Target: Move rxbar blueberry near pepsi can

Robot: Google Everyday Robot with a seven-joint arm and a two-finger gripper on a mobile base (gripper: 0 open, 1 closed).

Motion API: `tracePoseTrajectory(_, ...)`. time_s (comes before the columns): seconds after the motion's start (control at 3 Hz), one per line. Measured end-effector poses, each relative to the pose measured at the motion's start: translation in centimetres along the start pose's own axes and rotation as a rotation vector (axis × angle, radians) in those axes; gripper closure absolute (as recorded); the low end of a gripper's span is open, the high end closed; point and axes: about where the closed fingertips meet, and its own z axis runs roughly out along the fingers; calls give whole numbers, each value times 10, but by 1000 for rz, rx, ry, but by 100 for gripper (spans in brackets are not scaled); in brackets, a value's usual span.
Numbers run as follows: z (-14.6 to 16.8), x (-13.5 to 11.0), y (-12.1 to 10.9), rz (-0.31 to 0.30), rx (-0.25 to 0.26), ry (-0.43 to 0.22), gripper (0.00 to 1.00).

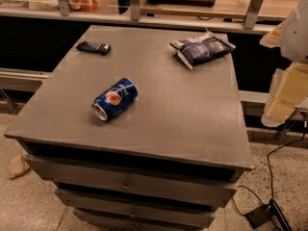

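The rxbar blueberry (93,47) is lying flat at the far left of the tabletop (192,129), close to its far-left corner, long side running left to right. The pepsi can (114,99) is lying on its side left of centre, silver top pointing near-left, logo facing up. The two are sitting well apart with only bare tabletop between them, so nothing is standing in the way from bar to can. A puffy dark blue-and-white snack bag (202,49) is resting at the far right, well apart from both and off that line.

The robot arm (288,88) is showing as pale cream and white parts at the right edge, beyond the tabletop's right side. The jaws are sitting somewhere in that pale cluster, well right of the bag. They are standing wide open and are not gripping anything.

Drawer fronts (130,182) are stacking under the near edge. A black cable (272,167) is trailing over the speckled floor at near right. A crumpled beige scrap (17,166) is lying on the floor at near left. A long shelf (192,19) is running behind the far edge.
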Motion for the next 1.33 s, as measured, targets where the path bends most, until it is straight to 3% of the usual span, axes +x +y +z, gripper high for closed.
tracePoseTrajectory(0.33,0,0,0,0,0,0,0)
tracePoseTrajectory(0.67,4,-24,-15,35,20,-109,0)
tracePoseTrajectory(1.0,12,-75,-59,149,67,-387,0)
tracePoseTrajectory(1.33,25,-106,-97,234,91,-586,0)
